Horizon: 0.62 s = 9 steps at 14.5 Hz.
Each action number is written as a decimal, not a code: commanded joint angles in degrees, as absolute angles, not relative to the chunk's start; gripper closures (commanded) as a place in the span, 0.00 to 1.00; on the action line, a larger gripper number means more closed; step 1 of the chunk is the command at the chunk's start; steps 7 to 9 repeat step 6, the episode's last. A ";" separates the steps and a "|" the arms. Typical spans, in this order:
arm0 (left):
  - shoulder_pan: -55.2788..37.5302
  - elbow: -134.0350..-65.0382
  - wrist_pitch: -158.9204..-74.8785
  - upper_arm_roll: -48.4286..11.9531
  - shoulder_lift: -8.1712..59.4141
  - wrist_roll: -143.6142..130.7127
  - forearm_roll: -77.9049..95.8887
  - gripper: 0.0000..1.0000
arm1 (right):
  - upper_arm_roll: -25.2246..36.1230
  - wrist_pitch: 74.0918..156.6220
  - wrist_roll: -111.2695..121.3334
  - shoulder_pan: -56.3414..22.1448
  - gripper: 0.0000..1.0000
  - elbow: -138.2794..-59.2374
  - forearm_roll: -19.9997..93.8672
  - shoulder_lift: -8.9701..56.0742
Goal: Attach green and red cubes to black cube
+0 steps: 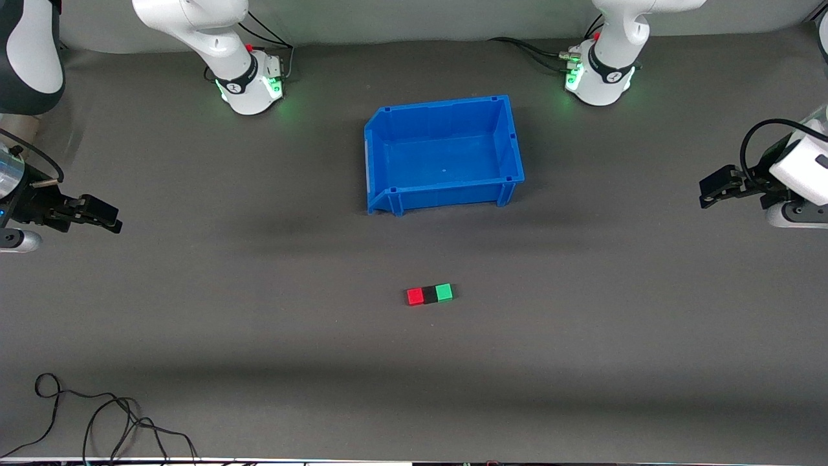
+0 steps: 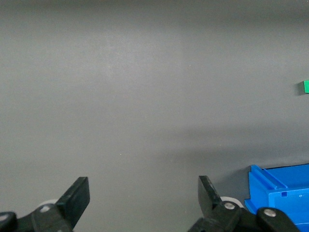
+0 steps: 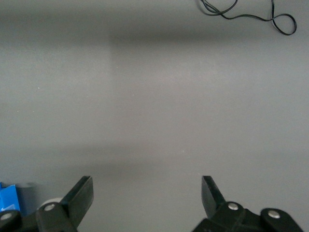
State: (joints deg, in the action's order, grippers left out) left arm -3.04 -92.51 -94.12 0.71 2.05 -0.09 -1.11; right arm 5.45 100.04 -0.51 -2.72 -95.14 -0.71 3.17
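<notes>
The red cube, the black cube and the green cube lie in one touching row on the grey table, black in the middle, nearer to the front camera than the blue bin. The green cube's edge also shows in the left wrist view. My left gripper is open and empty, up at the left arm's end of the table; it shows in its wrist view. My right gripper is open and empty at the right arm's end; it shows in its wrist view. Both arms wait far from the cubes.
An open blue bin stands mid-table between the arm bases; its corner shows in the left wrist view. A loose black cable lies near the front edge at the right arm's end, also in the right wrist view.
</notes>
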 commanded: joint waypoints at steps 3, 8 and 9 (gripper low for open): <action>-2.81 -92.02 -93.25 0.26 1.58 -0.09 -2.02 0.00 | 5.10 99.76 -0.35 -2.11 0.01 -93.52 2.55 3.69; -2.81 -91.85 -93.16 0.26 1.58 -0.09 -2.02 0.00 | 5.10 99.67 -0.35 -2.11 0.01 -93.43 2.55 3.87; -2.81 -91.85 -93.16 0.26 1.58 -0.09 -2.02 0.00 | 5.10 99.67 -0.35 -2.11 0.01 -93.43 2.55 3.87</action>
